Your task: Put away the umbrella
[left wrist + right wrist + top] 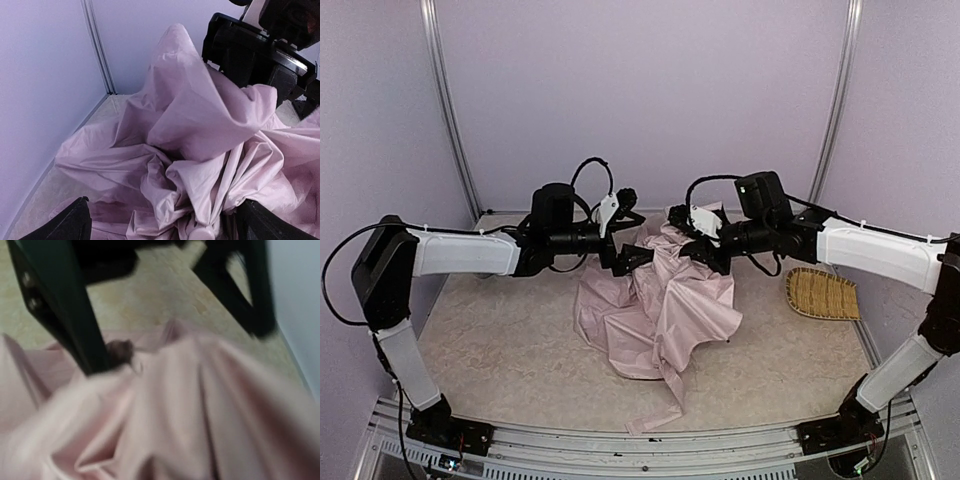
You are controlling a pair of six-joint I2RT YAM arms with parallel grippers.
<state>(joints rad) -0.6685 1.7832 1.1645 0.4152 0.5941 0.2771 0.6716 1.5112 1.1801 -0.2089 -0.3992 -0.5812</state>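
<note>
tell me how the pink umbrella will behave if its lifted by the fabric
Probably floppy: the umbrella canopy hangs in loose crumpled folds below the right gripper. Likely light, since the cloth looks thin. A strip trails on the table, so it may drag.

Pale lilac walls (640, 90) enclosed my speckled beige tabletop (500, 350); silver metal posts (448, 110) rose at its two back corners.

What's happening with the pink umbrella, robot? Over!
Left gripper open, fabric between its fingers. Right gripper nearly shut but not holding umbrella, canopy bunched and loose, not folded. Woven mat off to the right, clear of it.
</note>
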